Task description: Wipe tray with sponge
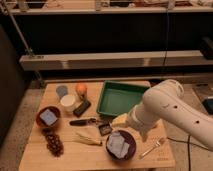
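**Claw just in front of the tray**

Your gripper (129, 120) sits at the end of the bulky white arm (167, 107), low over the wooden table (65, 159), and you cannot tell whether it is open or closed. Right at its tip is one of its own fingers, pale yellow. Its long axis runs roughly left to right, and its right end is hidden by the arm. The finger shows just beside the front edge of the tray (107, 95), a green, smooth-walled rectangle whose long side runs across the table. Nearer you, a round dark bowl (131, 150) holds a crumpled pale cloth, and a metal fork (152, 148) lies beside it.
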Tool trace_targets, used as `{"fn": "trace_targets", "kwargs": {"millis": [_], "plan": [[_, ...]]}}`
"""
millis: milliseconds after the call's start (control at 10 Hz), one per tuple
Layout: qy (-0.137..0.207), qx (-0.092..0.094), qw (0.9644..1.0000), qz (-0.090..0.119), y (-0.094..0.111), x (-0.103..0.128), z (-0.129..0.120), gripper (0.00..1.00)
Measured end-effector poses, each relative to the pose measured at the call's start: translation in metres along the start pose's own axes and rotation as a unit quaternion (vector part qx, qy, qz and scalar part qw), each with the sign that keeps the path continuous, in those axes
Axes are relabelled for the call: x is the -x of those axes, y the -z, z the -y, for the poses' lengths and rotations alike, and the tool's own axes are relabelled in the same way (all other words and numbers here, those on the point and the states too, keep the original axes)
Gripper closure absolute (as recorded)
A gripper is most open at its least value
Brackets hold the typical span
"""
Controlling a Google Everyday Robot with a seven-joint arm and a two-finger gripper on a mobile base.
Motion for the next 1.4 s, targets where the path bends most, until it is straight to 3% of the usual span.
{"fn": "trace_targets", "kwargs": {"millis": [600,700,900,1100,1200,1300,1400], "plan": [[0.002,0.002,1.0000,-0.004,0.000,-0.001,0.000,0.20],[0.019,0.007,0.9996,-0.018,0.003,-0.004,0.007,0.20],[0.072,0.015,0.9965,-0.040,0.007,-0.021,0.043,0.20],[0.130,-0.001,0.9901,-0.054,0.008,-0.053,0.091,0.20],[0.164,-0.007,0.9845,-0.061,0.007,-0.067,0.119,0.20],[0.198,-0.011,0.9780,-0.067,0.005,-0.076,0.147,0.20],[0.239,-0.011,0.9683,-0.072,0.003,-0.082,0.183,0.20]]}}
